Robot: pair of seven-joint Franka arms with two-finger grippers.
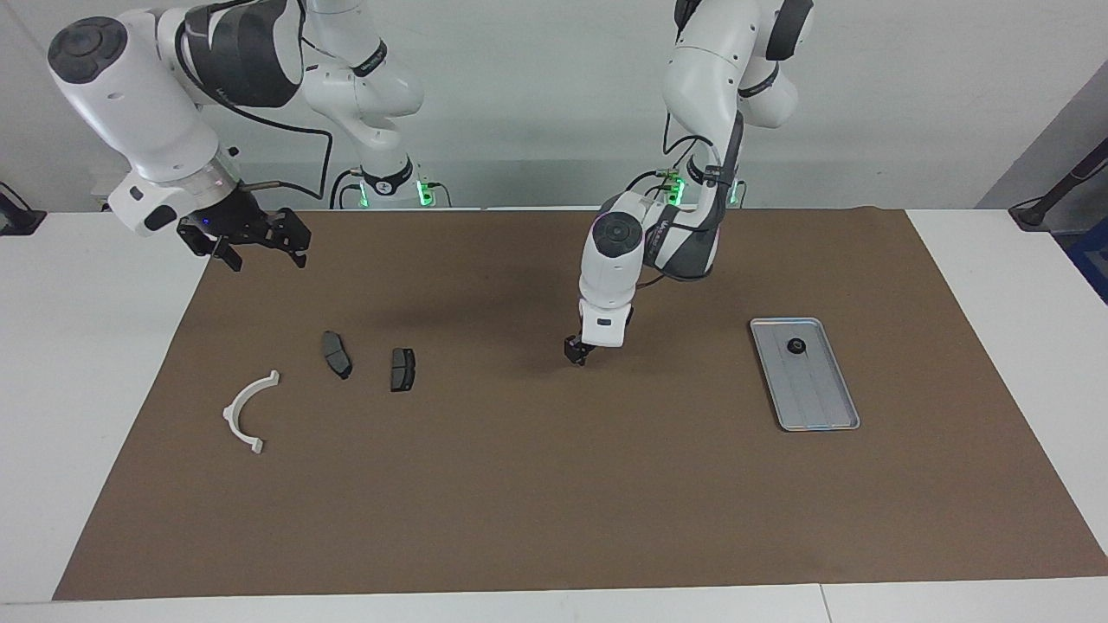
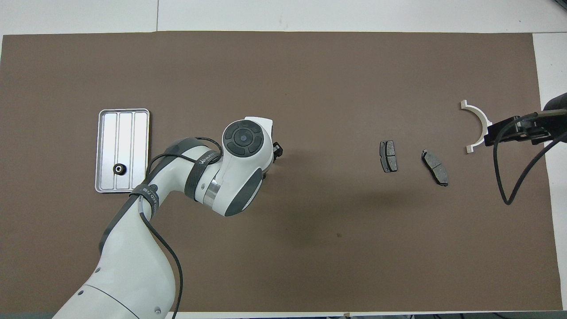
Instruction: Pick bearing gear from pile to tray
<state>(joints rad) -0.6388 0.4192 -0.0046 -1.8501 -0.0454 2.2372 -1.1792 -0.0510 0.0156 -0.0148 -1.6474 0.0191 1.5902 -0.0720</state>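
My left gripper [image 1: 576, 353] is down at the brown mat, about midway between the pile and the tray; in the overhead view the gripper [image 2: 277, 150] sticks out from under the wrist, and the arm hides the mat beneath it. One black bearing gear [image 1: 795, 346] [image 2: 118, 169] lies in the silver tray [image 1: 818, 398] [image 2: 125, 133], at the end nearer the robots. The pile is a white arc bracket [image 1: 245, 411] [image 2: 478, 124] and two dark brake pads [image 1: 337, 354] [image 1: 402, 369] [image 2: 388, 156] [image 2: 435, 161]. My right gripper [image 1: 255, 247] [image 2: 509, 130] hangs open and empty, raised over the mat's edge.
The brown mat [image 1: 554, 484] covers most of the white table. The tray lies toward the left arm's end and the pile toward the right arm's end. A black cable [image 2: 505, 177] loops down from the right wrist.
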